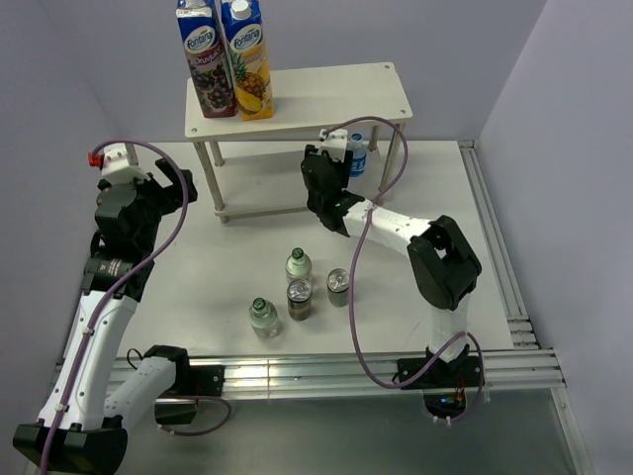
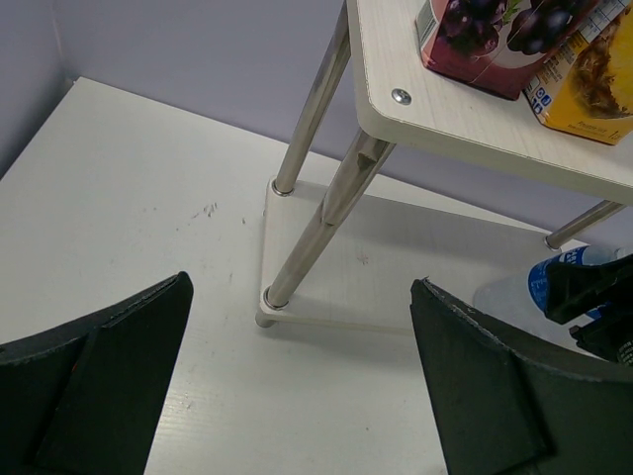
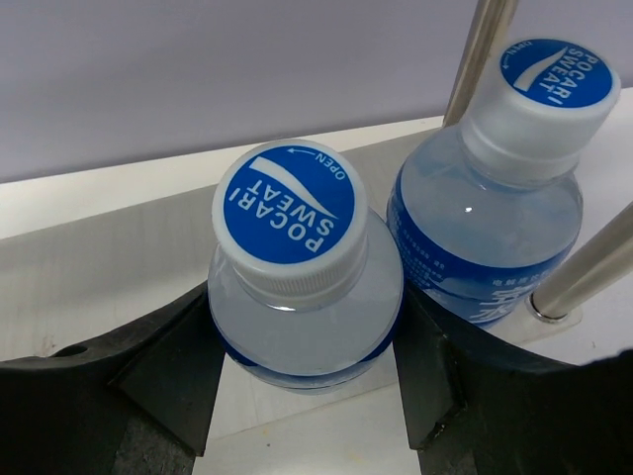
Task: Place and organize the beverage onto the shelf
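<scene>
The cream-white shelf point(image 1: 326, 94) stands at the back of the table. My right gripper point(image 1: 326, 183) reaches under its top board. In the right wrist view that gripper point(image 3: 302, 309) is shut on a blue-capped water bottle point(image 3: 293, 223), which stands on the lower board point(image 3: 119, 267). A second blue-capped bottle point(image 3: 495, 198) stands just to its right, beside a leg. On the table in front lie two green-capped bottles point(image 1: 299, 263) point(image 1: 263, 315) and two dark cans point(image 1: 300, 297) point(image 1: 338, 282). My left gripper point(image 1: 176, 183) point(image 2: 302, 381) hangs open and empty near the shelf's left front leg point(image 2: 316, 218).
Two tall juice cartons point(image 1: 226, 59) stand on the left end of the top board. A purple cable point(image 1: 358, 247) loops from the right arm over the table, close to the cans. Walls close in on the left, back and right.
</scene>
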Controlling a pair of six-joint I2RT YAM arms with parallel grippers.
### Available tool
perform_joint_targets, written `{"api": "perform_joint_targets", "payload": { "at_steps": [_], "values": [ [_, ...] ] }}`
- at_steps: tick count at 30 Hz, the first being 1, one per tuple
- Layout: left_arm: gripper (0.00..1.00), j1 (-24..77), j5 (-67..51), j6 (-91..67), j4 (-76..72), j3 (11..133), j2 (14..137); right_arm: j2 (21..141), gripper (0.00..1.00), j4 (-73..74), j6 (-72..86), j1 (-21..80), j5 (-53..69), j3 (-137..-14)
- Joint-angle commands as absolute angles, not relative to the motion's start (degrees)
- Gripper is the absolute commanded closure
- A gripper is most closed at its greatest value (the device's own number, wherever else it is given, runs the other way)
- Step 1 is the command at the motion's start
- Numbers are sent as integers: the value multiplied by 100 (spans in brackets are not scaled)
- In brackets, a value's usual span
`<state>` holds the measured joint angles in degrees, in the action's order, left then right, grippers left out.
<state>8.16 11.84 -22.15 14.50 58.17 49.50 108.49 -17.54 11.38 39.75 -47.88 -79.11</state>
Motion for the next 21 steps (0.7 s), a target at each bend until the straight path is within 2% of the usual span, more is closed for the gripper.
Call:
{"api": "perform_joint_targets", "payload": {
  "at_steps": [1, 2, 4, 5, 6, 8, 10, 21],
  "values": [
    [1, 791, 1090, -2180, 1318, 5889, 4939, 10863, 91, -2479, 984, 3867, -5194, -8420],
    [1, 791, 1090, -2188, 1318, 5889, 4939, 10898, 66, -2452, 984, 3867, -5168, -8463],
    [1, 791, 1099, -2188, 1318, 5897, 4948, 10960, 36, -2391, 1002, 3867, -5151, -8490],
    [1, 791, 1099, -2188, 1318, 5897, 4940, 10969, 16, -2365, 1011, 3867, -5133, -8525],
    [1, 791, 1099, -2188, 1318, 5897, 4939, 11012, 11, -2312, 1019, 3867, -5159, -8543],
    [1, 791, 1099, -2180, 1327, 5897, 4931, 11021, 4, -2259, 1055, 3867, -5133, -8578],
    [1, 791, 1107, -2188, 1318, 5889, 4931, 11013, 2, -2198, 1098, 3867, -5159, -8569],
    [1, 791, 1116, -2180, 1318, 5889, 4922, 10539, 2, -2039, 1327, 3937, -5106, -8174]
  ]
}}
